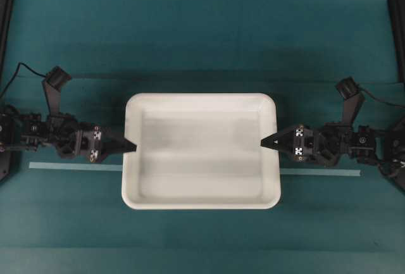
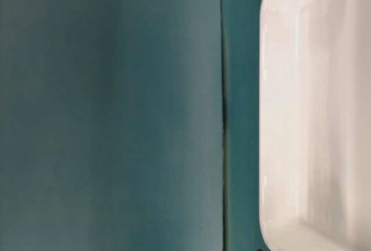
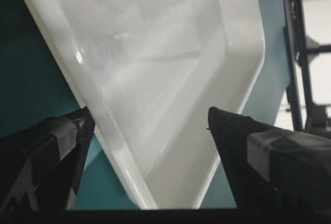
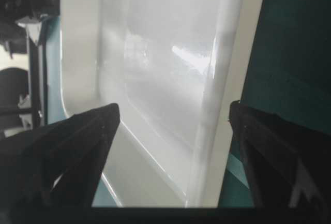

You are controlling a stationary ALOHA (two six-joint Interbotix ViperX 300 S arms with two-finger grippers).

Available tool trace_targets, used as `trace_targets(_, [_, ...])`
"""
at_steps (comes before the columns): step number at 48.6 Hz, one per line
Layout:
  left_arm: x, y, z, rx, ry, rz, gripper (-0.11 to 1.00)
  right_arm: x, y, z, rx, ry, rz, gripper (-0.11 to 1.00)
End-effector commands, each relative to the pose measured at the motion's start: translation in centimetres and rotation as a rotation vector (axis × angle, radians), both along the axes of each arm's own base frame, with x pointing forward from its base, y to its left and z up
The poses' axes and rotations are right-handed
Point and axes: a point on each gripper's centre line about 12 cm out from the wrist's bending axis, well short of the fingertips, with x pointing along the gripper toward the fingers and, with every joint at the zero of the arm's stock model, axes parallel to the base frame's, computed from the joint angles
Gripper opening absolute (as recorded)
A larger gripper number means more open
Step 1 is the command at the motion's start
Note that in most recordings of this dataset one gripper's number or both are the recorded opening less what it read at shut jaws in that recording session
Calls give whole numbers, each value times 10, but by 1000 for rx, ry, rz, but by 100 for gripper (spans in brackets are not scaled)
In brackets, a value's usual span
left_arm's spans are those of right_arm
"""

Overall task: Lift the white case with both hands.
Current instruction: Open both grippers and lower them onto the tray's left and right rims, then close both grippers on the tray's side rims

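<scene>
hands, left point(image 1: 130, 147) and right point(image 1: 266, 141), straddle opposite white case point(image 1: 201, 150) rims, spread.

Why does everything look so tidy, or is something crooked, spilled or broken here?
Nothing stands out. The white case sits square on the teal table, empty and unmarked, across a pale tape strip. The left gripper and right gripper meet its short sides evenly, fingers open astride the rim.
</scene>
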Motion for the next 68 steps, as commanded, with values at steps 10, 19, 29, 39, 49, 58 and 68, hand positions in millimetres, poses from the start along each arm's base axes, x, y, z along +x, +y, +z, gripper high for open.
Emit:
trace_targets(10, [0,1,-6,3,40,4,78,1,2,-7,24,42,-3,57])
trace_targets(19, [1,17,1,32,33,51,46,4,6,-12,65,99,1,12])
trace_targets(29, [-1,19,2,53,65,51,11,5,8,-14,74,126,4,11])
trace_targets(39, [-3,19,2,52,86,48,10,6,7,-14,75,123,1,11])
trace_targets(49, [-1,17,3,53,82,42,10,9,8,-11,77,109,2,11])
trace_targets(58, [6,12,13,45,55,25,10,11,7,1,90,68,-4,11])
trace_targets(68, [21,3,34,41,60,-7,10,14,2,29,125,48,-9,11])
